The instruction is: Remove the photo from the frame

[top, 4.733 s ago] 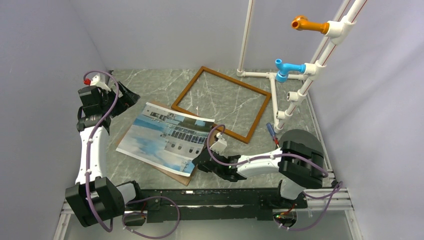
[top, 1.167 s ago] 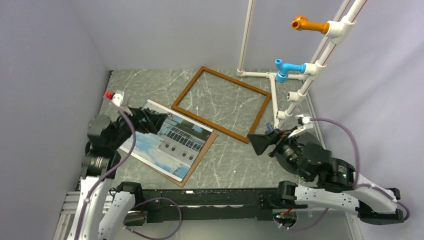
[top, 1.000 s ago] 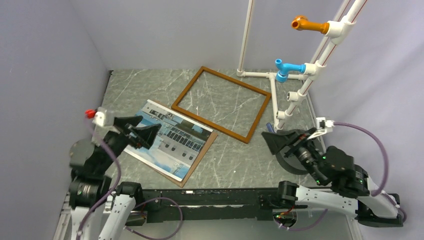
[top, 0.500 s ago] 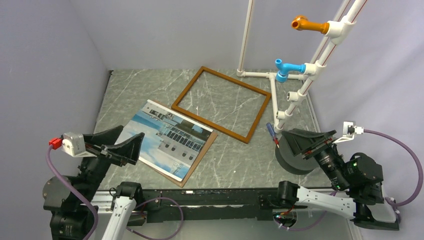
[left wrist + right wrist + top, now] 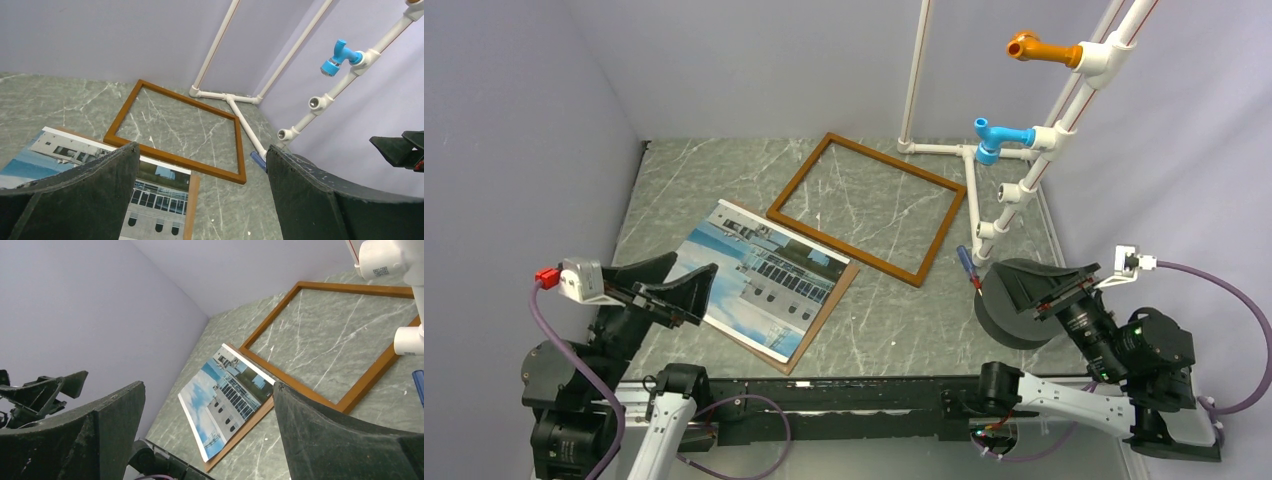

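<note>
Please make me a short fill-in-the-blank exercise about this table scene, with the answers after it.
1. The frame is ____: the marble table shows through it.
2. The photo shows a building under a ____ sky.
3. The left claw and the right claw are both ____, holding nothing.
Missing words: empty; blue; open.

Both arms are holding still, raised above the table. The right gripper [image 5: 1012, 281], seconds ago low at the near corner of the photo [image 5: 759, 275], is now hanging raised and wide open at the right. The left gripper [image 5: 692, 264], earlier out by the far left wall, is hovering open by the photo's left corner. The print, skewed before, is lying squarer on its board.
</note>
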`<state>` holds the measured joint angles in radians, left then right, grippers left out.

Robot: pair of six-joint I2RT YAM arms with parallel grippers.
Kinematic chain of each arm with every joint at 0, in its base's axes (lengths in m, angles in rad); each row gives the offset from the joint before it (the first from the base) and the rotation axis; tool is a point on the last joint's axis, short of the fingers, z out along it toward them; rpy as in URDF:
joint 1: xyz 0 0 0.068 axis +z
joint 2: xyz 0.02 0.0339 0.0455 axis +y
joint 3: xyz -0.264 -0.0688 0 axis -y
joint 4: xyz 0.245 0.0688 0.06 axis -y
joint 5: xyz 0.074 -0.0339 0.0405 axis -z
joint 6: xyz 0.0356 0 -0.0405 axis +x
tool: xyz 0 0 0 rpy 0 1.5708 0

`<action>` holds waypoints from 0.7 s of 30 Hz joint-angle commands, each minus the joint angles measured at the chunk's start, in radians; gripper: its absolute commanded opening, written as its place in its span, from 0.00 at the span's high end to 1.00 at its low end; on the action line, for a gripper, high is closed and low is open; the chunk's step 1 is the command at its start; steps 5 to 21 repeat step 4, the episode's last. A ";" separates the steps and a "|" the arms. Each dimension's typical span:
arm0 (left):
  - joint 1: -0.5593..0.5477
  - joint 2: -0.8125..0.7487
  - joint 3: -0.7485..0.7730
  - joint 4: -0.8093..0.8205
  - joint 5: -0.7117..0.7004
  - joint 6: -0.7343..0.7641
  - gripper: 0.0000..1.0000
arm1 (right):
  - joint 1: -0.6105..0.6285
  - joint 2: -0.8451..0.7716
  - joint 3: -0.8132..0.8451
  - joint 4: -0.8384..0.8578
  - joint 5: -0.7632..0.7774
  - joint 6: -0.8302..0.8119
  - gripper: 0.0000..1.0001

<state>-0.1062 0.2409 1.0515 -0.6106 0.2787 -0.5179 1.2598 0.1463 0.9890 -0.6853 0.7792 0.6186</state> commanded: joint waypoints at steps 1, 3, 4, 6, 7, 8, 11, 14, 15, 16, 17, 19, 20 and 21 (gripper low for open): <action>-0.001 0.004 -0.008 0.010 -0.006 -0.009 0.01 | 0.001 -0.007 0.006 -0.009 0.013 0.003 0.00; -0.002 0.003 -0.015 0.012 -0.004 -0.007 0.01 | 0.001 0.005 -0.009 0.007 0.018 -0.031 0.00; -0.001 0.002 -0.019 0.014 0.001 -0.008 0.01 | 0.001 0.021 -0.002 -0.018 0.035 -0.007 0.00; -0.001 0.002 -0.019 0.014 0.001 -0.008 0.01 | 0.001 0.021 -0.002 -0.018 0.035 -0.007 0.00; -0.001 0.002 -0.019 0.014 0.001 -0.008 0.01 | 0.001 0.021 -0.002 -0.018 0.035 -0.007 0.00; -0.001 0.002 -0.019 0.014 0.001 -0.008 0.01 | 0.001 0.021 -0.002 -0.018 0.035 -0.007 0.00; -0.001 0.002 -0.019 0.014 0.001 -0.008 0.01 | 0.001 0.021 -0.002 -0.018 0.035 -0.007 0.00; -0.001 0.002 -0.019 0.014 0.001 -0.008 0.01 | 0.001 0.021 -0.002 -0.018 0.035 -0.007 0.00; -0.001 0.002 -0.019 0.014 0.001 -0.008 0.01 | 0.001 0.021 -0.002 -0.018 0.035 -0.007 0.00; -0.001 0.002 -0.019 0.014 0.001 -0.008 0.01 | 0.001 0.021 -0.002 -0.018 0.035 -0.007 0.00; -0.001 0.002 -0.019 0.014 0.001 -0.008 0.01 | 0.001 0.021 -0.002 -0.018 0.035 -0.007 0.00; -0.001 0.002 -0.019 0.014 0.001 -0.008 0.01 | 0.001 0.021 -0.002 -0.018 0.035 -0.007 0.00; -0.001 0.002 -0.019 0.014 0.001 -0.008 0.01 | 0.001 0.021 -0.002 -0.018 0.035 -0.007 0.00; -0.001 0.002 -0.019 0.014 0.001 -0.008 0.01 | 0.001 0.021 -0.002 -0.018 0.035 -0.007 0.00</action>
